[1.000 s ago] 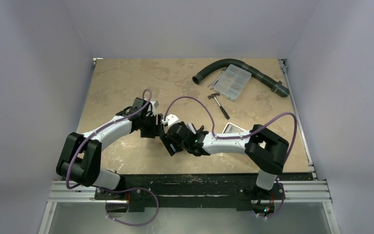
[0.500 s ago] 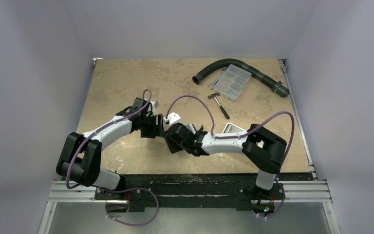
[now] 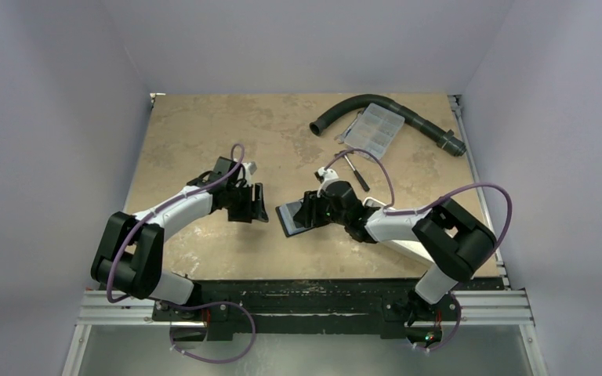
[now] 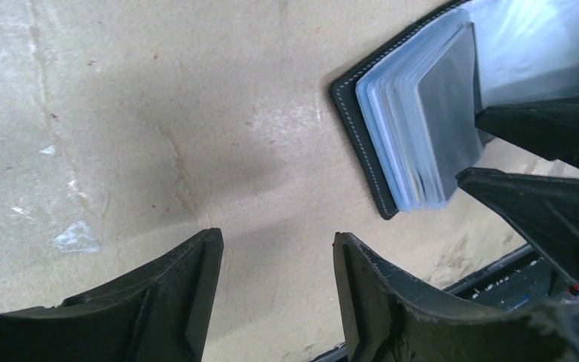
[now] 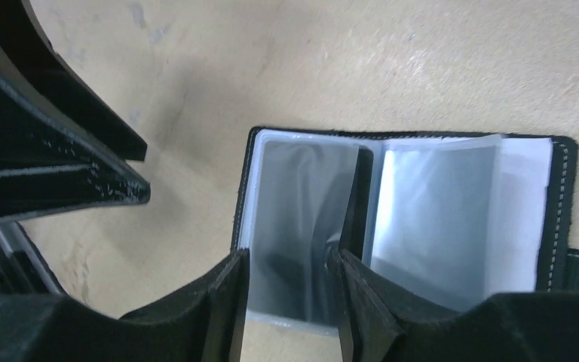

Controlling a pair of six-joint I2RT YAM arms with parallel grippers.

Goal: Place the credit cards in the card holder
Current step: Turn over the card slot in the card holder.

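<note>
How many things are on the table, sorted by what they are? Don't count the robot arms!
card holder: 1
hammer: 1
clear compartment box: 1
black hose: 1
white tray: 1
wrench: 1
Total that I can see: 6

On the table (image 3: 204, 133), a little nearer than the middle: card holder (image 3: 290, 221), lying open and flat. Just left of it, not touching: left gripper (image 3: 259, 205), low over bare tabletop, nothing between the fingers. At the holder's right side: right gripper (image 3: 307, 211), reaching in from the right, fingertips spread over the inner sleeves. Farther back and to the right: hammer (image 3: 354, 168), lying flat. Behind the hammer, towards the far right corner: compartment box (image 3: 373, 131), set within the bend of a hose (image 3: 337, 110) running along the far edge.
</note>
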